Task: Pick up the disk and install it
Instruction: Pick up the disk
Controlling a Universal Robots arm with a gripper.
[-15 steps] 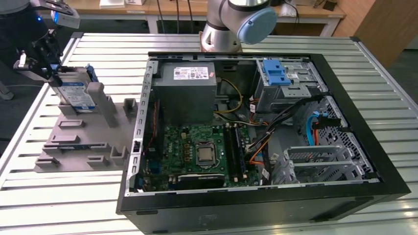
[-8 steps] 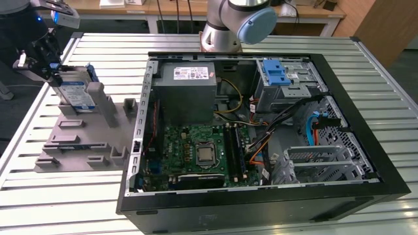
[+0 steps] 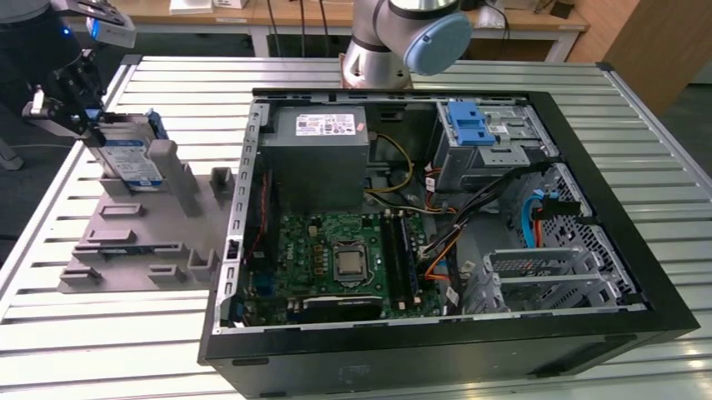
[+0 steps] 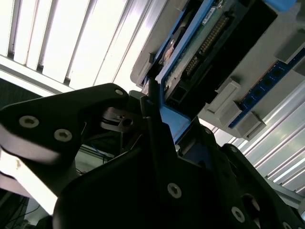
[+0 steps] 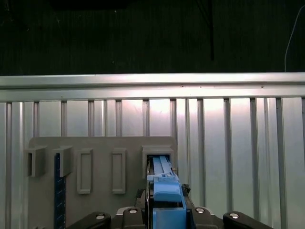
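Disk (image 3: 126,158) extraction from grey holder (image 3: 145,246), at exterior view's left, right beside open computer case (image 3: 445,350). We saw disk upright in far slot of holder, blue carrier edge toward gripper (image 3: 83,117). In second wrist view, jaws stood narrow, closed on carrier edge, fingers (image 4: 153,114) flanking it. We judged step as lift from slot. Best done straight along slot walls, disk untilted, grip centred, lest carrier bind or slip.
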